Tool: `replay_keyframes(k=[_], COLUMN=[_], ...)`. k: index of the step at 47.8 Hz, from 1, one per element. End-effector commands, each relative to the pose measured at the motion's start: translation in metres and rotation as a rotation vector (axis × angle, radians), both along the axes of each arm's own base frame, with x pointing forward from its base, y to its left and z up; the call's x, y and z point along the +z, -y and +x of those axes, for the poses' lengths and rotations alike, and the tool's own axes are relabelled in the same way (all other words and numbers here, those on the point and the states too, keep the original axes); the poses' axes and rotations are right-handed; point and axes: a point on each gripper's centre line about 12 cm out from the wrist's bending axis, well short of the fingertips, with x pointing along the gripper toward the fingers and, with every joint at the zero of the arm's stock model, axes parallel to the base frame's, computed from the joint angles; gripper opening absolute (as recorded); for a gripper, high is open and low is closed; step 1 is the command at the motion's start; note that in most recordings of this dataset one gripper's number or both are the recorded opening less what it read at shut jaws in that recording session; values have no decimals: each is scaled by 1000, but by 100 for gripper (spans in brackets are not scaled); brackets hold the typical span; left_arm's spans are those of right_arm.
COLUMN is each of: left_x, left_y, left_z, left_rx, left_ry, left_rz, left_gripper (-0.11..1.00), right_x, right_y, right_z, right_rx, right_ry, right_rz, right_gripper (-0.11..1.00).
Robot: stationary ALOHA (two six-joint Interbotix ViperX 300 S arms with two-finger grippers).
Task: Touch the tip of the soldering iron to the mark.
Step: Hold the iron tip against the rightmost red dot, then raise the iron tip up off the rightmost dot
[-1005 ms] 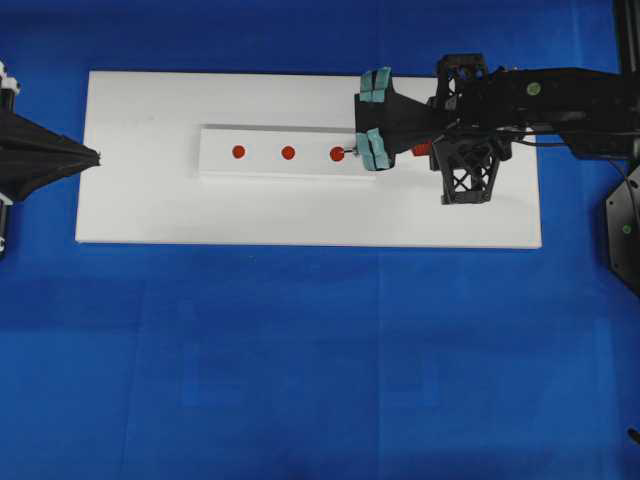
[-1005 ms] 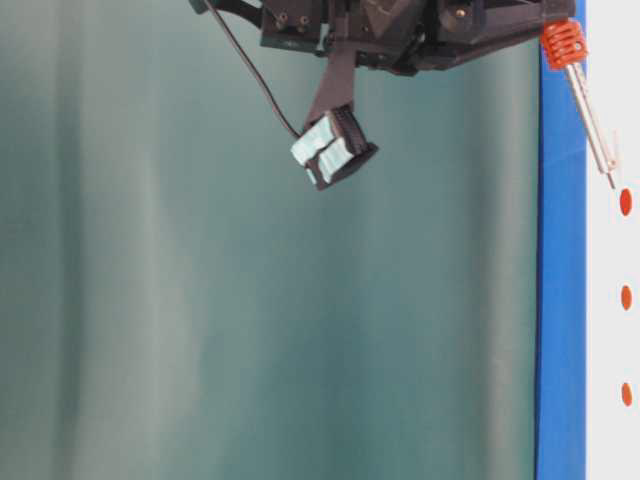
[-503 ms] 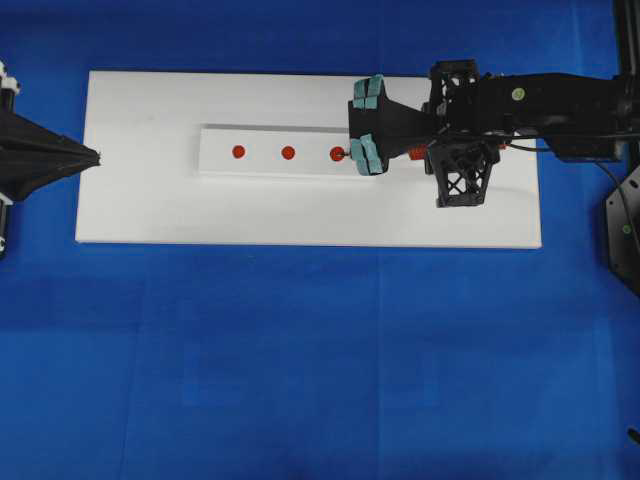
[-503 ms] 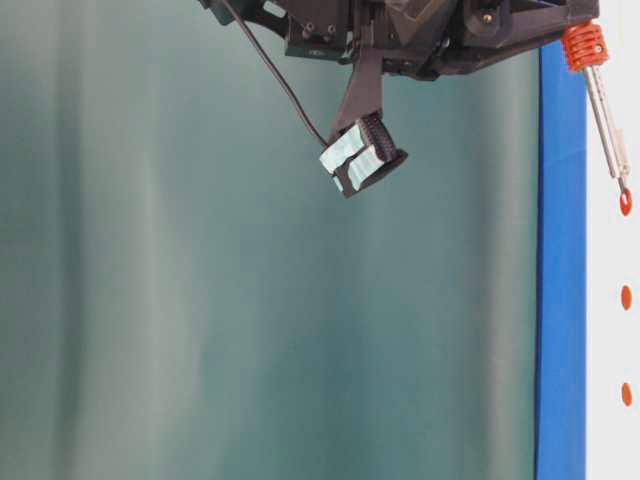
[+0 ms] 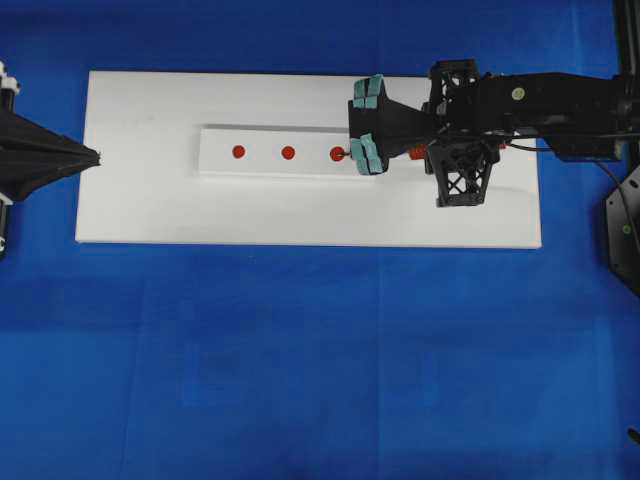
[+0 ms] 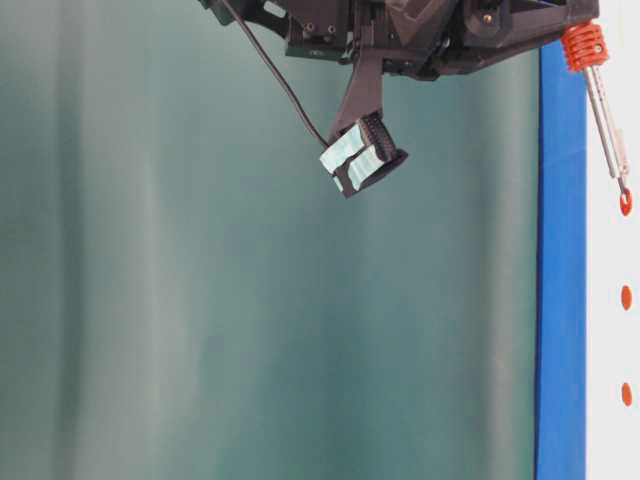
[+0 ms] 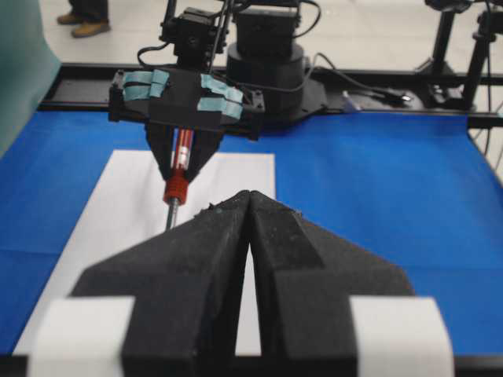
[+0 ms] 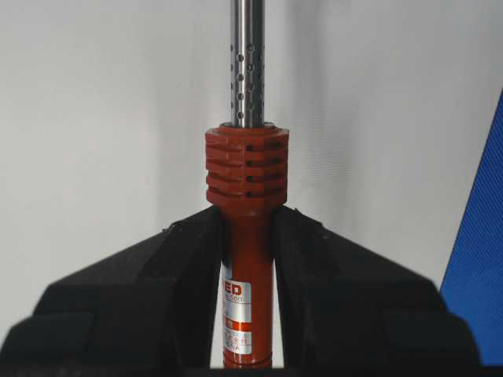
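The right gripper [image 8: 247,236] is clamped on the red-orange handle of the soldering iron [image 8: 248,181], fingers [image 8: 185,267] pressing it from both sides just behind the ribbed collar. Seen from overhead, the iron reaches along the white raised strip [image 5: 265,140] and its tip [image 6: 624,190] sits at the outer red dot [image 5: 337,153] nearest the gripper — the mark [image 5: 288,153]; the middle dot lies one dot further along the strip, apart from the tip. The left gripper [image 7: 250,236] rests at the white board's [image 5: 300,215] far end from the strip's occupied dot — its black fingers pressed together, holding nothing.
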Motion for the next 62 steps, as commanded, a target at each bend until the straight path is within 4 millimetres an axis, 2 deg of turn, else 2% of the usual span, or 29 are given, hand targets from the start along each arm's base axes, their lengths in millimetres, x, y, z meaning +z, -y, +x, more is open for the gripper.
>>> replay_keyframes(k=[1, 32, 39, 52, 62], left_x=[4, 4, 4, 4, 4], left_y=[0, 0, 0, 0, 0], left_z=[1, 1, 1, 1, 1], left_rx=[0, 0, 0, 0, 0], left_ry=[15, 17, 17, 17, 17], left_rz=[0, 0, 0, 2, 2], left_gripper=[0, 0, 0, 0, 0], right_x=[8, 8, 15, 71, 116], right_y=[2, 2, 2, 4, 6], right_z=[3, 3, 3, 1, -8], right_rx=[-2, -2, -9, -24, -35], right_ry=[30, 30, 27, 105, 149], right_rz=[-4, -4, -6, -36, -77], right_gripper=[6, 6, 6, 6, 6])
